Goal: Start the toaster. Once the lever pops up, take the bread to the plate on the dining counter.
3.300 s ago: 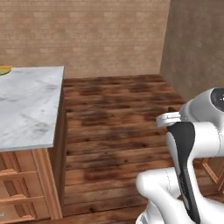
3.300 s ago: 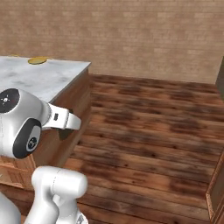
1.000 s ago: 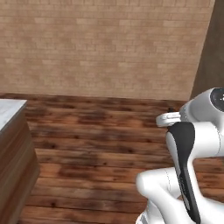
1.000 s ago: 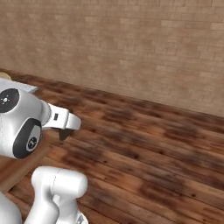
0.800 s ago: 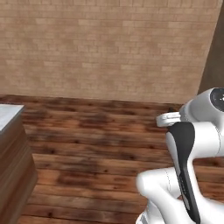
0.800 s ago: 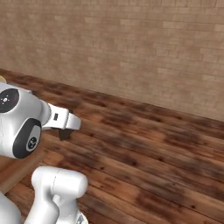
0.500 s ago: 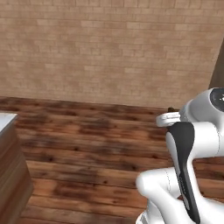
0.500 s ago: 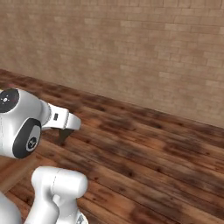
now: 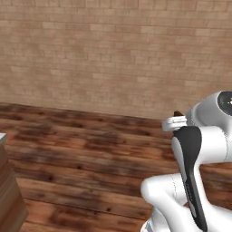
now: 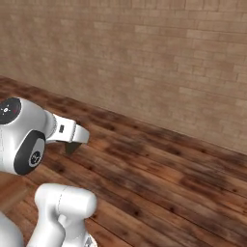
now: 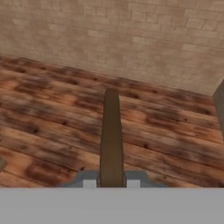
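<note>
While the base faces a bare corner of the room, the following items are recorded.

Brick wall (image 9: 113,54): tan brick, seen across the upper half of all three views; met by the floor along its foot.

Wood floor (image 10: 159,178): dark, worn planks, laid beneath the wall and spread across the lower half of each view.

Arm (image 9: 199,149): white with dark joints, raised at the lower right of the left base view and the lower left of the right base view; held folded close to the base.

Dining counter (image 9: 7,190): a light wood corner with a sliver of pale top is seen at the lower left edge of the left base view, well apart from the arm. Its top surface cannot be inspected from here.

Grey panel (image 11: 218,105): a dark upright edge is noted at the right border of the hand view; its nature cannot be told.

Gripper (image 11: 111,181): closed upon the bread, with the two finger tips pressed against either side of the slice at the bottom of the hand view. It is carried above the floor.

Bread (image 11: 111,135): a thin brown slice, seen edge-on in the hand view as a narrow upright strip rising from between the finger tips. It is held off the floor, touching nothing but the gripper.
</note>
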